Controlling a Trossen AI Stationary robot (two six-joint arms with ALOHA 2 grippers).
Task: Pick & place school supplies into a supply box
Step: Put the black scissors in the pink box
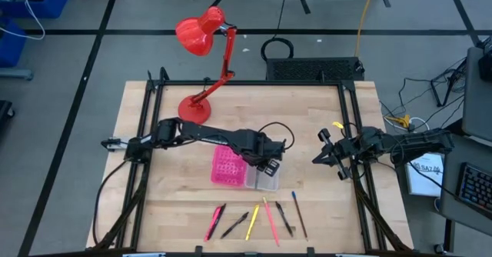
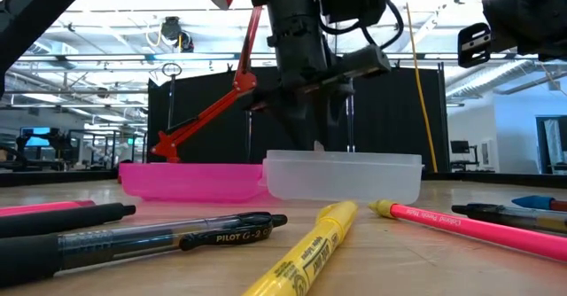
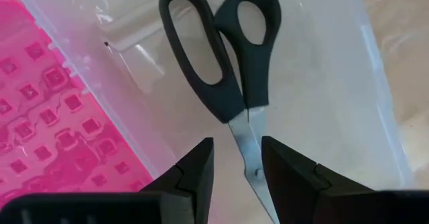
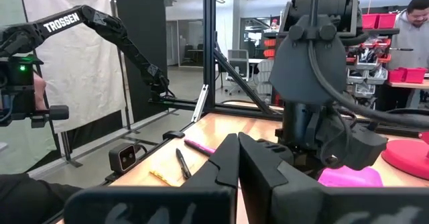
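Look at the box in the middle of the wooden table. You can see it has two halves joined side by side: a bright pink half full of little square holes, and a smooth see-through tray.

The scissors lie flat inside the clear tray. They have two black oval handle loops and thin shiny metal blades.

Your left gripper hangs right over the clear tray. Its two dark fingers are a small way apart, one on each side of the blades, and you cannot tell if they touch the metal.

Your right gripper waits off to the right of the box, up in the air. Its fingers are pressed together with nothing between them.

The pens and pencils lie in a loose row on the table in front of the box. They are long and thin, in pink, yellow, black and brown.

A red lamp with a round shade stands behind the box.
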